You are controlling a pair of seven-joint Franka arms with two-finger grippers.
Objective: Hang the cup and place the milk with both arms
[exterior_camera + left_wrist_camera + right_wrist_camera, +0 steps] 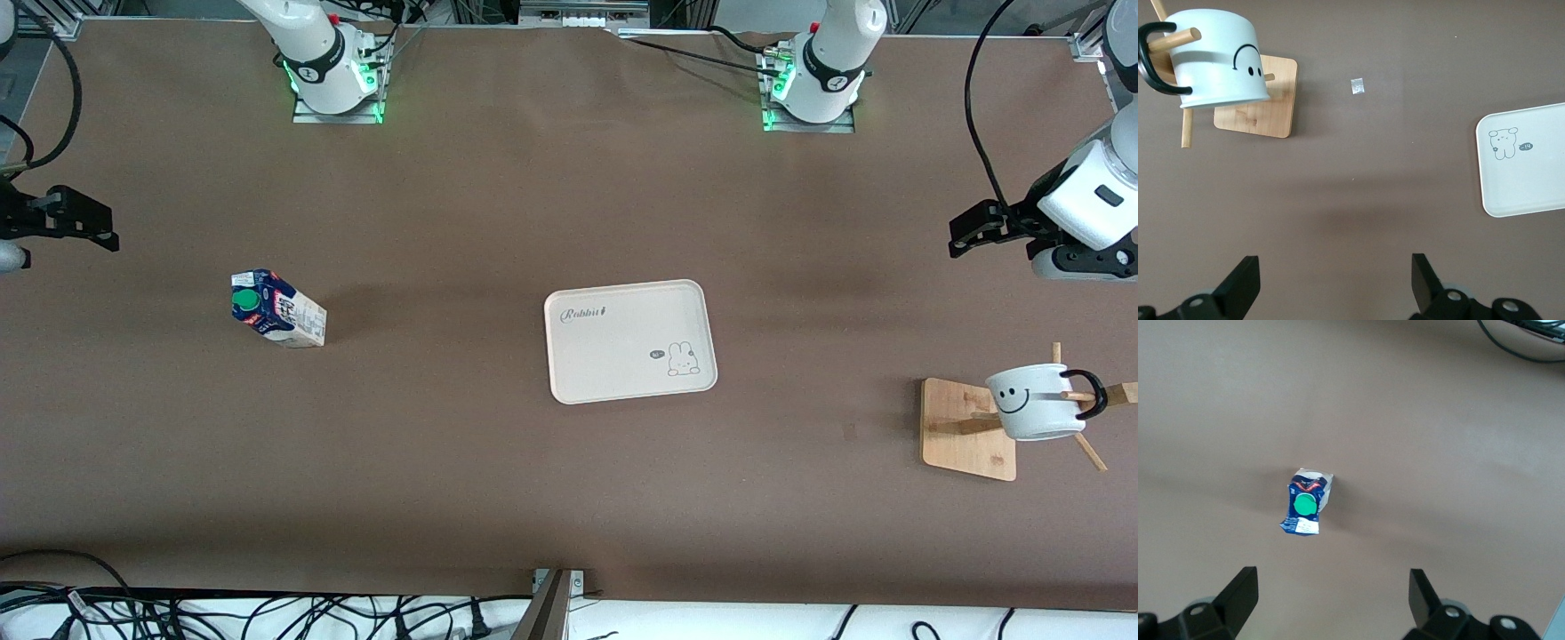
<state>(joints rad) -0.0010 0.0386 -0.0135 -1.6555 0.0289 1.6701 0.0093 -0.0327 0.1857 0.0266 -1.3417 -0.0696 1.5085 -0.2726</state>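
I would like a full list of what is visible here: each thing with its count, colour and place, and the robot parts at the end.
cup: one, white with black handle and smiley, hanging on a rack peg.
rack: one, light wood, at the left arm's end of the table.
milk: one, dark blue and cream with green cap, upright toward the right arm's end.
tray: one, cream with a rabbit drawing, mid-table, nothing on it.
table: one, brown.
left gripper: one, black, open, above the table near the rack.
right gripper: one, black, open, above the table near the milk.
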